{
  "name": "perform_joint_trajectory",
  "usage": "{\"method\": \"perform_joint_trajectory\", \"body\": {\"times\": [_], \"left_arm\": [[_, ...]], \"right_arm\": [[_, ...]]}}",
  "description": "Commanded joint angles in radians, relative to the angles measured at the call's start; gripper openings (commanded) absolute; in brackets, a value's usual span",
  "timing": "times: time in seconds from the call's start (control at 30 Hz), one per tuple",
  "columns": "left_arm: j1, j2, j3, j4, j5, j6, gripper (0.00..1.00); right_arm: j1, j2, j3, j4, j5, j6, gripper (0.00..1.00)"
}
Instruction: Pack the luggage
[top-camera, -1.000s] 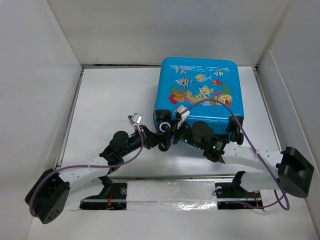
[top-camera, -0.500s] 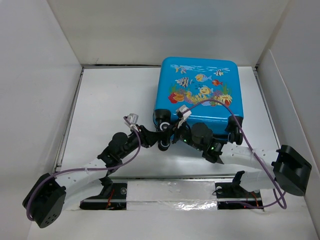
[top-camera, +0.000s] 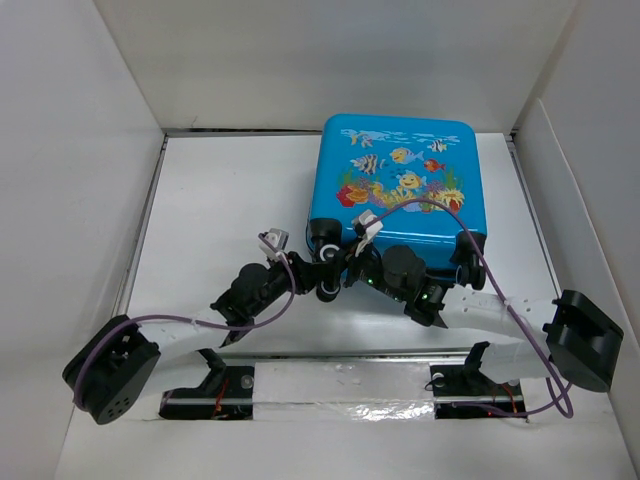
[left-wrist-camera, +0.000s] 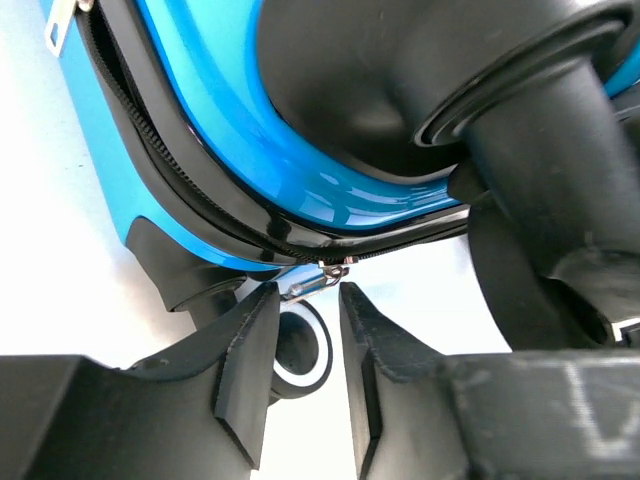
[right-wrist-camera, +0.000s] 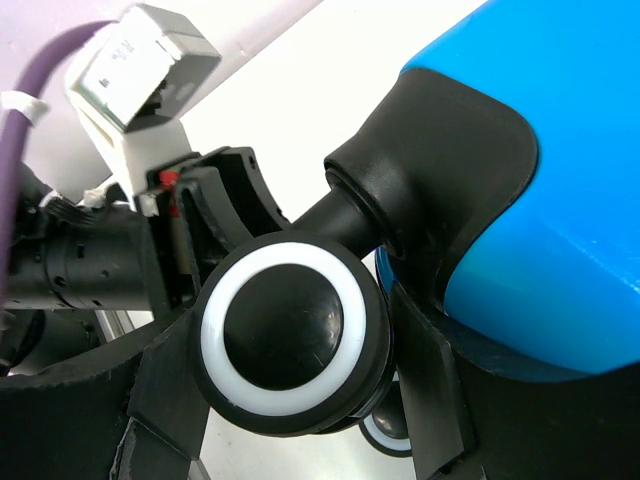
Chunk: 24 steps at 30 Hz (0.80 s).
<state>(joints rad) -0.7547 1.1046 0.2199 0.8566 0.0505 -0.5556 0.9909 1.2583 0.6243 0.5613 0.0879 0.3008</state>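
White table (top-camera: 230, 190), boxed by plain white walls (top-camera: 330, 60) on left, far and right sides. Silvery tape strip (top-camera: 340, 410) ran along near edge between the arm bases.

The luggage (top-camera: 400, 185) lay flat on the table, right of centre towards the far wall, fish print up, wheels facing near. Shell was closed, so its inside was hidden.

Left gripper (left-wrist-camera: 307, 295) sat at the luggage's near-left corner, fingers narrowly parted and pinching nothing. Zipper pull (left-wrist-camera: 322, 280) hung just past the fingertips, at the black zip seam.

Right gripper (right-wrist-camera: 288, 350) reached in from the right and clamped the luggage by its white-ringed wheel (right-wrist-camera: 285, 320), one finger on each side. The two grippers were close together at that corner
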Motion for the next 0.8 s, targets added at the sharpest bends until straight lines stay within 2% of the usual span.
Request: {"method": "perform_joint_trajectory", "body": {"times": [0.0, 0.2, 0.43, 0.6, 0.77], "left_arm": [[-0.011, 0.032, 0.027, 0.11, -0.009, 0.04, 0.28], [-0.011, 0.089, 0.047, 0.153, -0.005, 0.033, 0.3], [-0.023, 0.097, 0.05, 0.19, -0.021, 0.003, 0.29], [-0.09, 0.126, 0.065, 0.216, -0.103, -0.006, 0.26], [-0.09, 0.147, 0.075, 0.222, -0.184, -0.032, 0.2]], "right_arm": [[-0.011, -0.013, 0.031, 0.1, 0.059, 0.008, 0.0], [-0.011, -0.002, 0.029, 0.114, 0.049, 0.009, 0.0], [-0.011, 0.004, 0.017, 0.126, 0.046, 0.018, 0.0], [-0.011, 0.009, 0.009, 0.146, 0.039, 0.026, 0.0], [-0.011, 0.001, 0.002, 0.15, 0.035, 0.029, 0.0]]}}
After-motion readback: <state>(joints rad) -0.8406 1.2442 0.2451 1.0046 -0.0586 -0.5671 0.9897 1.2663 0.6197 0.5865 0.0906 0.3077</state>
